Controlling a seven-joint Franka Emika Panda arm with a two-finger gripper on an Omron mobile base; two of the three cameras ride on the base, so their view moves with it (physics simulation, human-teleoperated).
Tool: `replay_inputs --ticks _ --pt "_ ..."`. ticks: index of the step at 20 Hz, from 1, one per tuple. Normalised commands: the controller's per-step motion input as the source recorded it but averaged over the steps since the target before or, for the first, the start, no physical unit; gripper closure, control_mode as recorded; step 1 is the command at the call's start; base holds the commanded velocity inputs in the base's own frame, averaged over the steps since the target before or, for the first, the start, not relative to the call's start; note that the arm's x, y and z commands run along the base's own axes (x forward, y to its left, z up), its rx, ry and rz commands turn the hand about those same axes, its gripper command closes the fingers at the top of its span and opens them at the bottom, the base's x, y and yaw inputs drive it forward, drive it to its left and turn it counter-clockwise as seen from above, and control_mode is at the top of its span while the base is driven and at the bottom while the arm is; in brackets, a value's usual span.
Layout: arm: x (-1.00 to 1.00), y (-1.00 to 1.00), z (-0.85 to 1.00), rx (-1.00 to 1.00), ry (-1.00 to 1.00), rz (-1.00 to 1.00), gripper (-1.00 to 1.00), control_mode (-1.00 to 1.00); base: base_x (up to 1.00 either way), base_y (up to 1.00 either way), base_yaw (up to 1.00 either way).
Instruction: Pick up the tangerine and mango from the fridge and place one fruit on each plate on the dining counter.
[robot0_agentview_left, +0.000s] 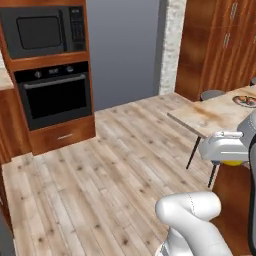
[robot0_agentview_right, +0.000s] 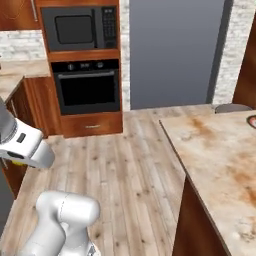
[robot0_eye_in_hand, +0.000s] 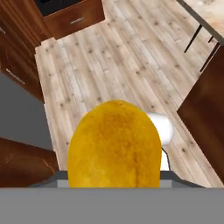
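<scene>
Golden-yellow mango (robot0_eye_in_hand: 114, 146) in fingers, long axis up-frame.

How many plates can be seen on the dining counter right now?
1. A plate sits at the far right end of the dining counter, cut off by the frame edge in both base views. Another may lie out of frame.
</scene>
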Motion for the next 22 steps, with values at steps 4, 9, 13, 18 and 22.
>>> replay_inputs --ticks 4,9,13,18,22 --pt "0.0 0.0 0.0 0.0 0.0 0.0 1.0 1.0 1.0 0.87 -0.48" --pt "0.0 0.0 0.0 0.0 0.0 0.0 1.0 1.0 1.0 0.94 -0.47" --pt "0.0 0.0 0.0 0.0 0.0 0.0 1.0 1.0 1.0 0.93 -0.47" --pt "0.0 0.0 0.0 0.0 0.0 0.0 1.0 1.0 1.0 0.93 -0.47" --pt "0.0 0.0 0.0 0.0 0.0 0.0 1.0 1.0 1.0 0.83 -0.53"
